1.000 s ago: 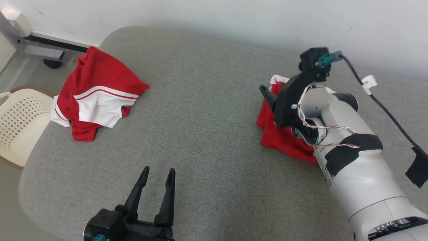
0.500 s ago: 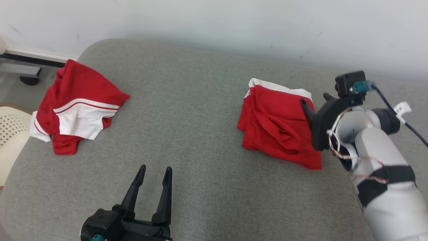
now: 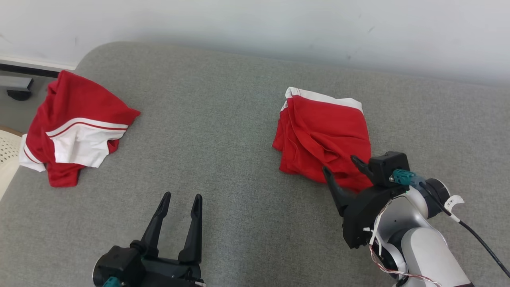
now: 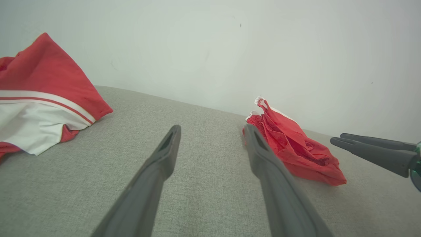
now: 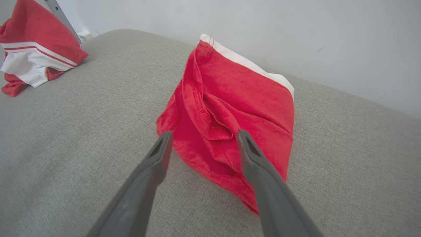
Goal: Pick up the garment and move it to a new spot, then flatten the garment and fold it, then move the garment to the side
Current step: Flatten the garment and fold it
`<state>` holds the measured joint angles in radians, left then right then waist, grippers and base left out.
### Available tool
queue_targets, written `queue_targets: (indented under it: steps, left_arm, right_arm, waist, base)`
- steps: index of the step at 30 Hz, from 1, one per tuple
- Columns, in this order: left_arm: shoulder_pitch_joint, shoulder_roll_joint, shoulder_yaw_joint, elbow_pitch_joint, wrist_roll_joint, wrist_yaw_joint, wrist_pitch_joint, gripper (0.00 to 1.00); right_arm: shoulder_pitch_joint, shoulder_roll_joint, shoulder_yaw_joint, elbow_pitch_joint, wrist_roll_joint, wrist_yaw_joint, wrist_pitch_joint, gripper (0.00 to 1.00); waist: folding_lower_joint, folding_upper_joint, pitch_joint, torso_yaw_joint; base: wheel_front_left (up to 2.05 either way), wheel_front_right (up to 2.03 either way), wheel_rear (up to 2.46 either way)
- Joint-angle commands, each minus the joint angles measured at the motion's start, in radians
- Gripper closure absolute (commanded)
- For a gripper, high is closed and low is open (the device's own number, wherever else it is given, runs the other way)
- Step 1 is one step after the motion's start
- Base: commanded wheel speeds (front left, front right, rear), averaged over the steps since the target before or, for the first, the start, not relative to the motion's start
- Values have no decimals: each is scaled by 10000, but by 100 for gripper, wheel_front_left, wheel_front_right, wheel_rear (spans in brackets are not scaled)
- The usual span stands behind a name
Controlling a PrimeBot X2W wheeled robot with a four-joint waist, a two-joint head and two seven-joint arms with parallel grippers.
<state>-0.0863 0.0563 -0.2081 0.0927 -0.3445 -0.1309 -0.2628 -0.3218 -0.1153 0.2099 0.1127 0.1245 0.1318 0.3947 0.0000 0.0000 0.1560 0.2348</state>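
A folded red garment with a white band (image 3: 326, 131) lies flat on the grey cushioned surface, right of centre; it appears again in the right wrist view (image 5: 243, 98) and the left wrist view (image 4: 296, 144). My right gripper (image 3: 338, 164) is open at its near edge, fingers pointing over the cloth (image 5: 204, 132), holding nothing. A second, crumpled red-and-white garment (image 3: 75, 119) sits heaped at the far left (image 4: 39, 82). My left gripper (image 3: 182, 195) stands open and empty at the near middle (image 4: 212, 128), apart from both.
The grey padded surface (image 3: 223, 119) ends in a rounded edge on the left, with a pale wall behind. A cream perforated basket (image 3: 6, 147) and a metal frame base (image 3: 16, 83) stand beyond the left edge. A black cable (image 3: 478, 243) trails from my right wrist.
The head camera has swung, shifting the whole picture. My right arm has drawn back off the folded garment to its near edge, uncovering it. The left gripper has stayed put.
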Motion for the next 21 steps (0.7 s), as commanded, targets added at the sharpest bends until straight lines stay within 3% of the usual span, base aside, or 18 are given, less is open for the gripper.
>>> queue_targets:
  steps: [1, 6, 7, 14, 21]
  left_arm:
    - [-219, -5, -22, -14, 55, 14, -34, 0]
    - [-390, 23, -173, 20, 26, 13, -34, 0]
    - [-426, 24, -202, 42, 9, 13, -34, 0]
    - [-505, 24, -253, 112, -73, 13, -34, 0]
    - [-566, 44, -258, 100, -133, 13, -34, 0]
  right_arm:
    - [29, 127, -101, -135, -138, -24, 142, 0]
    - [-523, 434, -344, -109, -555, -24, 791, 0]
    - [-594, 479, -377, -25, -609, -24, 875, 12]
    - [-1268, 615, -573, 697, -1293, -24, 1355, 50]
    - [-1380, 623, -344, 1132, -1722, -24, 1499, 52]
  waist:
    - [0, 0, 151, -62]
    - [0, 0, 371, 29]
    - [0, 0, 402, 71]
    - [0, 0, 598, 427]
    - [0, 0, 728, 618]
  base:
    - [0, 0, 0]
    - [0, 0, 0]
    - [0, 0, 0]
    - [0, 0, 0]
    - [0, 0, 0]
